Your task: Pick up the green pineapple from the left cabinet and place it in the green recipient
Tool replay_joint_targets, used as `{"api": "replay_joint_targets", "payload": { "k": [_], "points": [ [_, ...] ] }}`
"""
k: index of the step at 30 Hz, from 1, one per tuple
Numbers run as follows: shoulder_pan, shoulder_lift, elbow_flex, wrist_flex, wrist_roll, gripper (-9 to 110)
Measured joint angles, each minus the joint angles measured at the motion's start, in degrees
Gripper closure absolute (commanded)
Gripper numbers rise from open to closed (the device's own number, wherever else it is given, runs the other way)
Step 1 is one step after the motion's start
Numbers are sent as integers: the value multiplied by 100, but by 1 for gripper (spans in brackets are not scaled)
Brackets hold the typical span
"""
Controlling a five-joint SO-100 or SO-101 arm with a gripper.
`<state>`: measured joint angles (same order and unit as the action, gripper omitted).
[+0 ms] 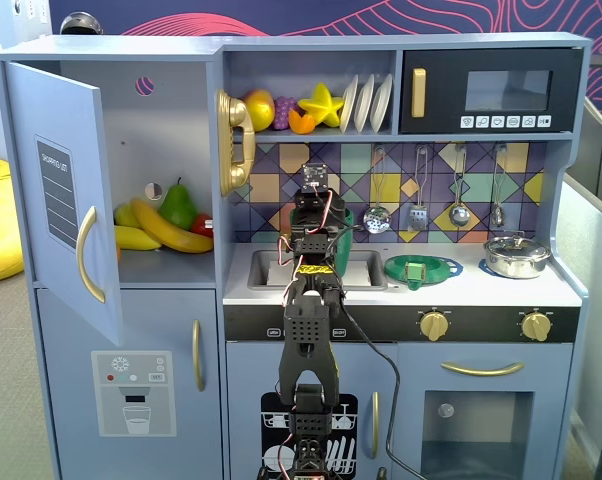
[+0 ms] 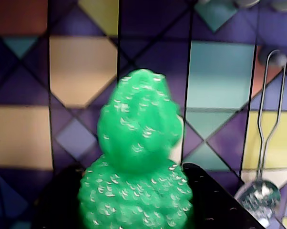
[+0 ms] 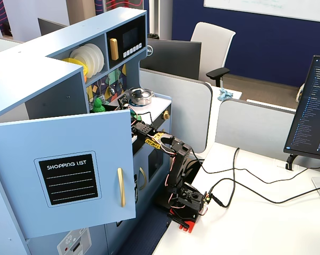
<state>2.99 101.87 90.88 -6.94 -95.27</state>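
The green pineapple (image 2: 136, 157) fills the wrist view, leafy top up, between two black jaws in front of the tiled back wall. My gripper (image 2: 136, 195) is opening around it. In a fixed view the gripper (image 1: 317, 200) is raised over the sink and hides the pineapple. The dark-green ribbed cup (image 1: 345, 235) stands just behind and below it, partly hidden by the arm. In the side fixed view a bright-green piece (image 3: 98, 104) shows at the gripper's tip. The left cabinet (image 1: 171, 130) stands open, its door (image 1: 56, 190) swung out to the left.
A banana (image 1: 166, 228), a dark-green pear (image 1: 178, 205) and other fruit lie in the cabinet. A flat green dish (image 1: 421, 268) and a steel pot (image 1: 516, 256) sit on the counter. Utensils (image 1: 459, 190) hang on the back wall. A gold phone (image 1: 235, 140) hangs by the cabinet.
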Motion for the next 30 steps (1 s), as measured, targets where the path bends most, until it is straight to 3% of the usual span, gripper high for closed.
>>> {"api": "replay_joint_targets", "payload": {
  "k": [14,21,30],
  "points": [
    [-18,466,202,79,26,81],
    [-229,2918,1556,1266,9,82],
    [35,5968,4474,3252,211,83]
  ]
}}
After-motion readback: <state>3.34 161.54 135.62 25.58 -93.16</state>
